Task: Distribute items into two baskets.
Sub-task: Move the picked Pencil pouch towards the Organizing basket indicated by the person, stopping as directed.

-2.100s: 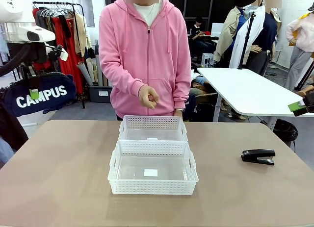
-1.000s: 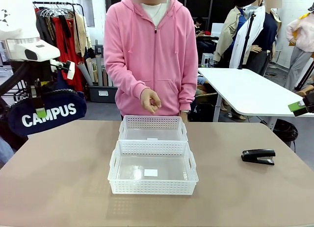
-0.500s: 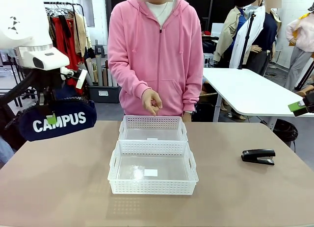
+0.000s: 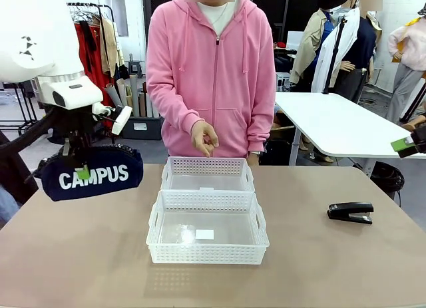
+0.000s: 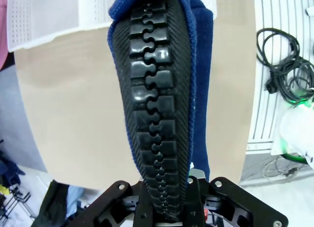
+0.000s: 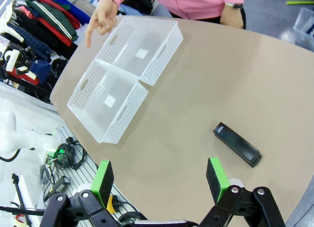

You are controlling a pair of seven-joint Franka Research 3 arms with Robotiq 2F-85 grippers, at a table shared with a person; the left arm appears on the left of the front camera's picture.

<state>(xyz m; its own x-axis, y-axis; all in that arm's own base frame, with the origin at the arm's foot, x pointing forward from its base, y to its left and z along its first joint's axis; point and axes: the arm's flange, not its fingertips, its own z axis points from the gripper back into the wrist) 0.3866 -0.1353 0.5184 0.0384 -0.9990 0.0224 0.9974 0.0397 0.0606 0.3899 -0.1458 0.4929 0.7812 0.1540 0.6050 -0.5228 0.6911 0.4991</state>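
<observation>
We see the two same-sized baskets empty, touching, on the table (image 4: 80, 255). Our left claw (image 4: 82, 169) clamps the pouch (image 4: 93, 178) aloft to their left; our right claw (image 6: 161, 175) gapes empty; the stapler (image 4: 351, 212) lies at their right.

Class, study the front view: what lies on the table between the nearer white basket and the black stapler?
Nothing: between the nearer basket and the stapler the table is bare. The front view shows it, the right wrist view too.

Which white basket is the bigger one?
Neither: the two are the same size. The near basket is about as wide as the basket right behind it.
</observation>
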